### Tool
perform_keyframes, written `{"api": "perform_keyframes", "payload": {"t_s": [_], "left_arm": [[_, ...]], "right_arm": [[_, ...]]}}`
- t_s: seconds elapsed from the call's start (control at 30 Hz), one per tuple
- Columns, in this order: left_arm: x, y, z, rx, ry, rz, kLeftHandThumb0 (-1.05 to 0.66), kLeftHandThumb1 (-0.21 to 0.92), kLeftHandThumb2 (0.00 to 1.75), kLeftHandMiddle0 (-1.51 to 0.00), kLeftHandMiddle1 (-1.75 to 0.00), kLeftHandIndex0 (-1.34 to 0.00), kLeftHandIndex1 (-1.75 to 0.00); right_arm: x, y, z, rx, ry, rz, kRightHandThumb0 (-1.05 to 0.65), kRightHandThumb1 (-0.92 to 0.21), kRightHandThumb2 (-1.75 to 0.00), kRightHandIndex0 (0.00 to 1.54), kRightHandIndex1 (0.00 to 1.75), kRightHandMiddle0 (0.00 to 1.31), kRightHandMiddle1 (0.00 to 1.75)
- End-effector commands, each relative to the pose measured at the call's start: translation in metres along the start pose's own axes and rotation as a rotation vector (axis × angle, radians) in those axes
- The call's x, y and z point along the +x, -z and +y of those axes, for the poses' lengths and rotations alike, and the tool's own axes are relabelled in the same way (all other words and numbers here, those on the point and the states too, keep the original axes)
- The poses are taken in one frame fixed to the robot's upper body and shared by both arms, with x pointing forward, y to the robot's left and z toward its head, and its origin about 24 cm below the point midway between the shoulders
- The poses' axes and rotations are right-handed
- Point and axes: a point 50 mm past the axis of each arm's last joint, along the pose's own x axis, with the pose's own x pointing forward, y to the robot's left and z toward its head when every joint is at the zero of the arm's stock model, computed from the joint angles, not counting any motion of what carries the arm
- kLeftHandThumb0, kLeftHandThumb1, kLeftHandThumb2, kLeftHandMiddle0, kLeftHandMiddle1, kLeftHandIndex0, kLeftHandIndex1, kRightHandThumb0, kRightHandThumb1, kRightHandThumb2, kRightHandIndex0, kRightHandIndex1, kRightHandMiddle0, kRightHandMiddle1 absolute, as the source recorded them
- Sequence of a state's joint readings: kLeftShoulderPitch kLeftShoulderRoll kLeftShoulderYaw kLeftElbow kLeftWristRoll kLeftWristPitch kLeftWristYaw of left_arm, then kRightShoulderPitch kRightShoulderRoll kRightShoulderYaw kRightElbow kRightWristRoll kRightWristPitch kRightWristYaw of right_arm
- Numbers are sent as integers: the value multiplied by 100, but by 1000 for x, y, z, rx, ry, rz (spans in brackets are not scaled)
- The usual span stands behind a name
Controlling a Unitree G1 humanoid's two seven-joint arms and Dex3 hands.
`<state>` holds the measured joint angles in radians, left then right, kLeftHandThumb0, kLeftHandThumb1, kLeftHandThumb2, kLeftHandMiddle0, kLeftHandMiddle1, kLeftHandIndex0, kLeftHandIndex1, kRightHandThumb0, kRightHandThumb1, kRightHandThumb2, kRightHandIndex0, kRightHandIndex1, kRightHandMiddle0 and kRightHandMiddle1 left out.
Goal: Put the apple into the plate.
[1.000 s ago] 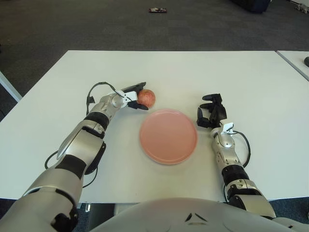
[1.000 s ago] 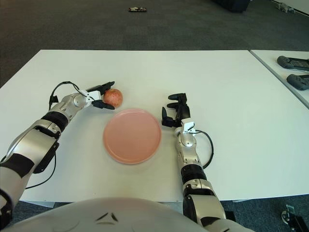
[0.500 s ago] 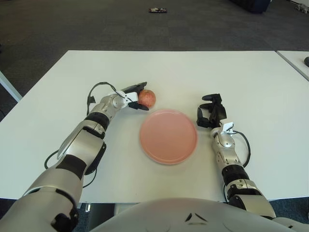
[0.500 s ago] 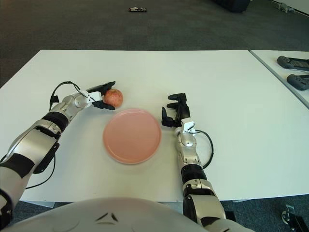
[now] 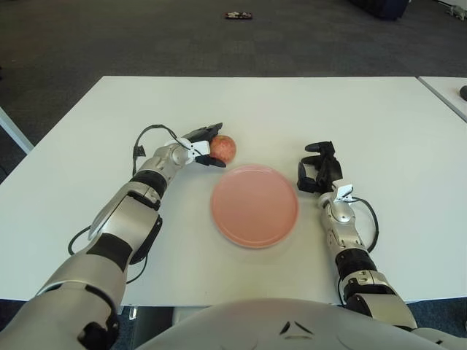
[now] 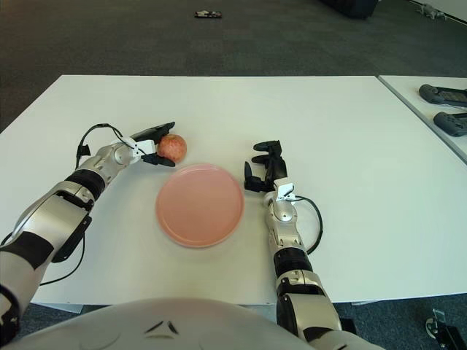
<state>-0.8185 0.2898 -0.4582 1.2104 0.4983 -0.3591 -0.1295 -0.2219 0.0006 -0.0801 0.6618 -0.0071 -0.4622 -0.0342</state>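
A lab or office room. Dark carpet floor surrounds a plain white table. Controllers lie on a neighbouring table.

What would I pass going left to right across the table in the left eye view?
Left hand → apple → pink plate → right hand.

Table: smooth, matt white top. Plate: pink, plastic-looking, dull sheen. Apple: red-yellow skin, slightly glossy. Floor: dark, matt, carpet-like. Arm shells looked metallic silver; left hand fingers black and matt.
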Motion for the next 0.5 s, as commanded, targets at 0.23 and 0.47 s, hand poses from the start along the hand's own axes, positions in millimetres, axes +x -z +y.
{"api": "perform_keyframes", "payload": {"t_s": [0.23,0.47], "left_arm": [[0,1,-22,-15,48,0,-100,87,0,-4,-2,-1,0],[0,1,-23,-25,2,1,-92,85,1,-12,-60,0,-71]], "right_arm": [[-11,18,0,19,13,88,-3,-28,-132,133,175,105,175],[-12,18,-1,20,13,89,-3,-28,-132,133,175,105,175]]}}
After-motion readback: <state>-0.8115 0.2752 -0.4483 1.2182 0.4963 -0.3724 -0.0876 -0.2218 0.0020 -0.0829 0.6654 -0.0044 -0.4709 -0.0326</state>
